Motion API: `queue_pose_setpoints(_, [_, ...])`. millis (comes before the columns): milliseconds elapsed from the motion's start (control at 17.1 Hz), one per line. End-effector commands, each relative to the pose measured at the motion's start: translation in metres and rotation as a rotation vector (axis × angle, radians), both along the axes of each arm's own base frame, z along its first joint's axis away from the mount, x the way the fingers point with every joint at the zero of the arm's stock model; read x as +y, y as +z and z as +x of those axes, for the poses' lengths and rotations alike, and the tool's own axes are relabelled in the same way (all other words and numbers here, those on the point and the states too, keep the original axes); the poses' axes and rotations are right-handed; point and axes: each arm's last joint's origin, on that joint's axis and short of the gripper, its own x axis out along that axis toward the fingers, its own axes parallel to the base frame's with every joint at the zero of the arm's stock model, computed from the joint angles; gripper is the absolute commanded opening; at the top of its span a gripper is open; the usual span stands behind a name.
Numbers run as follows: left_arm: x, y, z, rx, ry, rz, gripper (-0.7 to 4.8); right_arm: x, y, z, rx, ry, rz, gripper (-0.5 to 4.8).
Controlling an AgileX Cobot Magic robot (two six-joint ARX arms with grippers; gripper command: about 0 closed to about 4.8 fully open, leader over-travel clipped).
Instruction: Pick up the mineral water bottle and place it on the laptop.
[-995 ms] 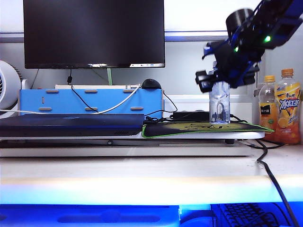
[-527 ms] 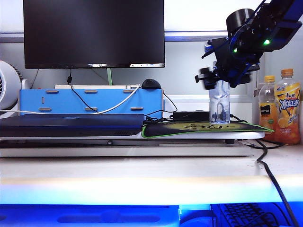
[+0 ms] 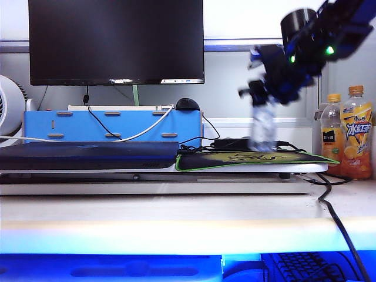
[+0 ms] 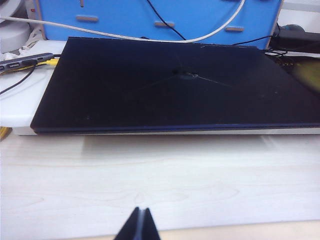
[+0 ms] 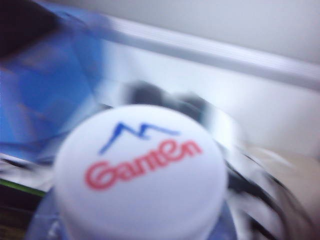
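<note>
The mineral water bottle (image 3: 262,126) is a clear bottle, blurred by motion and slightly tilted, over the green-edged mouse pad at the right of the exterior view. My right gripper (image 3: 265,94) comes down from the upper right and is shut on the bottle's neck. In the right wrist view the bottle's white cap (image 5: 140,170) with red lettering fills the frame and hides the fingers. The laptop (image 3: 88,154) lies closed and flat at the left, a dark slab (image 4: 175,85) in the left wrist view. My left gripper (image 4: 139,226) is shut over bare wood in front of the laptop, holding nothing.
A black monitor (image 3: 116,41) stands behind a blue box (image 3: 111,126). Two orange-drink bottles (image 3: 357,141) stand at the far right beside the mouse pad (image 3: 252,160). A black power brick (image 3: 232,143) and cables lie behind the pad. A white fan (image 3: 9,108) is at the left edge.
My right gripper closed on the bottle's neck. The bottle, upright on the pad before, now shifts left with the gripper and tilts. The left arm has not moved.
</note>
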Motion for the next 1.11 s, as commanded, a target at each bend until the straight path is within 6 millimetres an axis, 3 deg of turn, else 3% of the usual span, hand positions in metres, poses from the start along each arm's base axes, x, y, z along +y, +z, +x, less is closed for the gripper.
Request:
queue_pose_setpoints(59, [0.000,-0.001,0.000,0.004,-0.006,0.001,-0.02,0.018,0.058,-0.001,-0.114,0.234,0.092,0.00])
queue_pose_setpoints(351, [0.000,-0.001,0.000,0.004,-0.006,0.001,-0.02,0.072,0.112,-0.019,-0.196,0.510,0.125,0.00])
queue_pose_setpoints(527, [0.000,-0.001,0.000,0.004,-0.006,0.001,-0.02,0.115,0.121,-0.040,-0.212,0.615,0.139,0.00])
queue_pose_setpoints(820, [0.000,0.000,0.000,0.004,-0.006,0.001,-0.02,0.179,0.095,-0.061,-0.159,0.734,0.139,0.00])
queue_pose_setpoints(1112, [0.000,-0.001,0.000,0.004,-0.006,0.001,-0.02,0.207,0.054,-0.062,-0.034,0.749,0.049,0.00])
